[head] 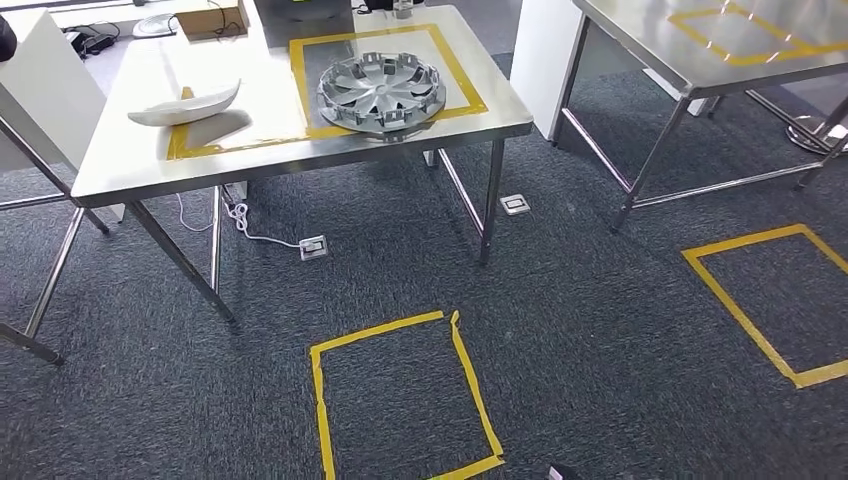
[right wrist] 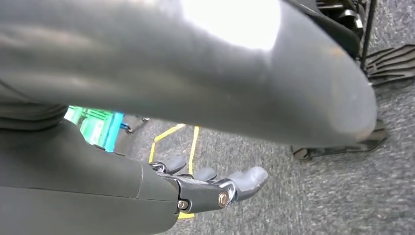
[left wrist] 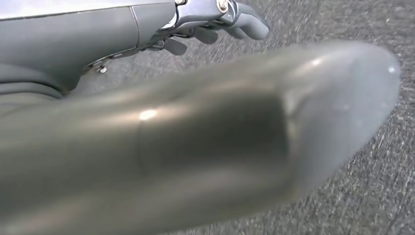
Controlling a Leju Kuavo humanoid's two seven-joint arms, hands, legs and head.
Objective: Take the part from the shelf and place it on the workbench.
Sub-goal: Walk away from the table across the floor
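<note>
A steel workbench (head: 270,115) stands ahead of me in the head view. On it a silver wheel cover (head: 381,90) lies inside a yellow tape square, and a white curved part (head: 185,105) lies on a second tape mark to its left. My left hand (left wrist: 205,132) hangs over the grey carpet, its fingers (left wrist: 244,24) stretched out and holding nothing. My right hand (right wrist: 210,188) hangs the same way, fingers (right wrist: 252,177) apart and holding nothing, with the thick thumb across the near side of the picture.
A second steel table (head: 640,30) with a tape square stands at the right. Yellow tape squares mark the carpet in front (head: 318,400) and to the right (head: 740,310). Floor sockets (head: 313,247) and a white cable lie under the workbench. A cardboard box (head: 210,18) sits at its far side.
</note>
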